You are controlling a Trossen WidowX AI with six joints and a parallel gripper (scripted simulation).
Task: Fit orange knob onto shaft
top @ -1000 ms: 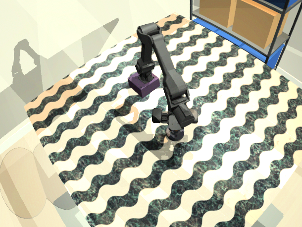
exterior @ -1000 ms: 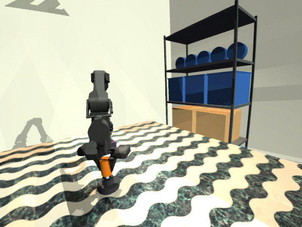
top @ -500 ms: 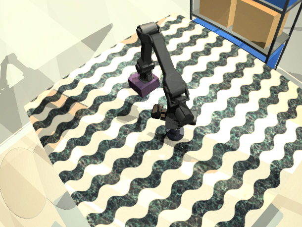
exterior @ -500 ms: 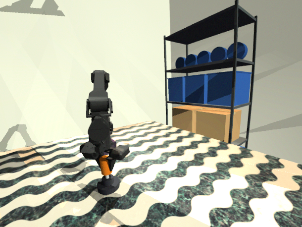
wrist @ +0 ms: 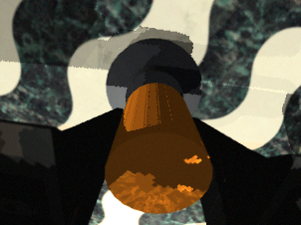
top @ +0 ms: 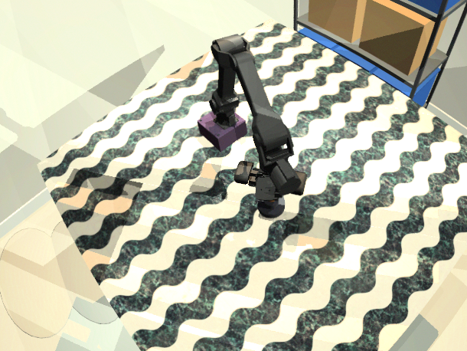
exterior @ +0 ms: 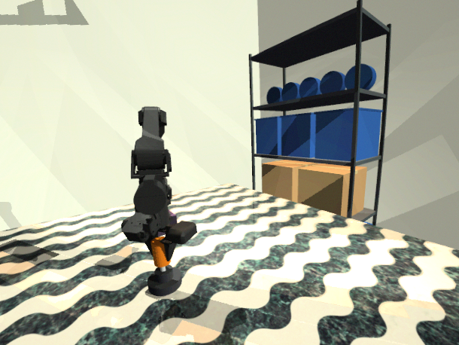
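Observation:
The orange knob (exterior: 160, 250) (wrist: 158, 172) is upright with a slight lean, between the fingers of my gripper (exterior: 162, 257) (wrist: 155, 119), which is shut on its sides. The black round pedestal (top: 271, 210) (exterior: 164, 285) (wrist: 150, 55) stands under the knob. In the exterior view a short piece of the silver shaft (exterior: 162, 269) shows between the knob's lower end and the pedestal, so the knob is not down against the pedestal. The knob's hole and the shaft's flat side are hidden. In the top view the gripper body hides nearly all of the knob.
The arm's purple base block (top: 220, 134) stands on the wavy-striped table, behind the pedestal as seen from the exterior view. A shelf rack (top: 418, 73) (exterior: 354, 124) with cardboard boxes and blue bins stands beyond the table's edge.

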